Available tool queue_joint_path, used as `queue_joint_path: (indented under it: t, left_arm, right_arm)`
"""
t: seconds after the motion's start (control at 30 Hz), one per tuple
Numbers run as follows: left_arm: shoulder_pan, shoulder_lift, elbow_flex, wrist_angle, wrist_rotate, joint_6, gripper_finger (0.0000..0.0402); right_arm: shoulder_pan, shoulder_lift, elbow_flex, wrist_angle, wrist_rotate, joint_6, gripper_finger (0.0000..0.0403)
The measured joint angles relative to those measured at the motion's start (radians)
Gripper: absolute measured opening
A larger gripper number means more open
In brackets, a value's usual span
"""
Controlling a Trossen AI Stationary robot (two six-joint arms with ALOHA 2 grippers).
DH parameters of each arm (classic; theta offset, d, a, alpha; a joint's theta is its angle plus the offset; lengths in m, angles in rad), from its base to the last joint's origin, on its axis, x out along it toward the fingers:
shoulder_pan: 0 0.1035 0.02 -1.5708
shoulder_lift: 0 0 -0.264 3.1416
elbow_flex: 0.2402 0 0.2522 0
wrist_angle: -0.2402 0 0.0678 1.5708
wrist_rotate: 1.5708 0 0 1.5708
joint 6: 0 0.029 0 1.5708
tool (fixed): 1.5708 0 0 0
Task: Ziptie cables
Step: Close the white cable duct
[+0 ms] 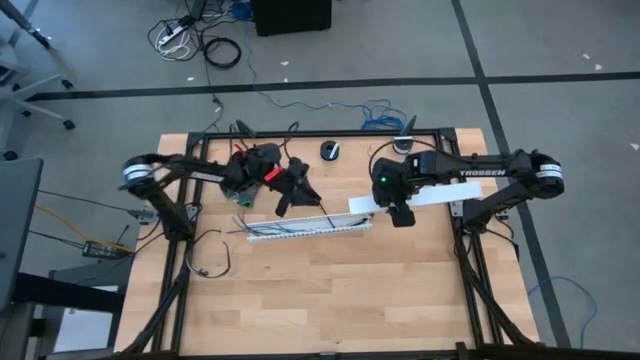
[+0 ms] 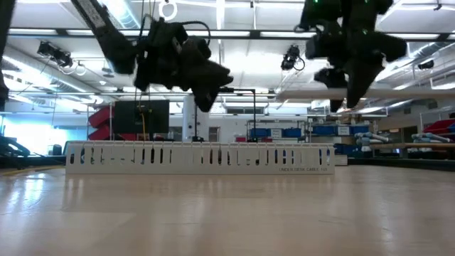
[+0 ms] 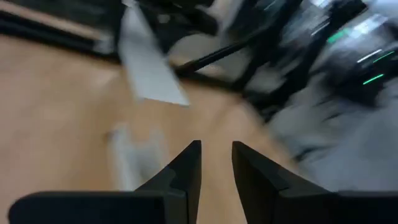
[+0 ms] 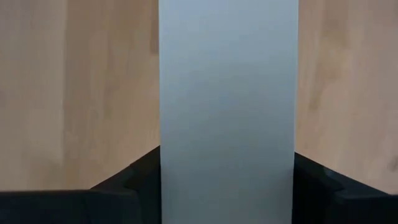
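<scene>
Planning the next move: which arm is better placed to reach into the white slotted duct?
Left. The left gripper hangs empty, fingers slightly apart, just over the white slotted duct. The right gripper is clamped on a flat white strip, so it's occupied.

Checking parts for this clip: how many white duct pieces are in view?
2. A slotted duct lies on the table, near its middle. A flat cover strip is held above it in the right gripper. More could be hidden under the arms.

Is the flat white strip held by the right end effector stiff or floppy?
Probably stiff: in the high view the white strip sticks out straight past the right end effector without sagging. It looks thin, so likely light. Its smooth face may slip.
</scene>
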Motion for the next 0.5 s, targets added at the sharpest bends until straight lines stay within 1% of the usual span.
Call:
queue_joint_path:
  t: [0.07, 0.13, 0.17, 0.2, 0.37, 0.43, 0.5]
  left_arm:
    - [-0.014, -0.061, 0.023, -0.220, -0.124, 0.161, 0.0083]
    - [-0.043, -0.084, 0.054, -0.398, -0.254, 0.273, 0.0083]
    - [-0.060, -0.082, 0.070, -0.460, -0.294, 0.304, 0.0084]
    - [-0.074, -0.077, 0.082, -0.502, -0.313, 0.321, 0.0087]
    - [-0.151, -0.015, 0.142, -0.542, -0.334, 0.364, 0.0114]
    - [-0.183, 0.008, 0.155, -0.582, -0.373, 0.416, 0.0129]
    - [-0.204, 0.016, 0.162, -0.603, -0.421, 0.433, 0.0146]
  right_arm:
    - [-0.003, 0.000, -0.045, 0.019, 0.000, 0.000, 0.0231]
    - [-0.005, 0.000, -0.077, 0.045, 0.000, -0.001, 0.0234]
    - [-0.005, 0.000, -0.086, 0.051, 0.000, -0.001, 0.0235]
    - [-0.005, 0.000, -0.095, 0.060, 0.000, -0.001, 0.0235]
    - [-0.005, 0.000, -0.106, 0.080, 0.000, -0.001, 0.0227]
    - [-0.005, 0.000, -0.106, 0.084, -0.001, -0.004, 0.0225]
    - [-0.006, 0.000, -0.106, 0.091, -0.001, -0.015, 0.0226]
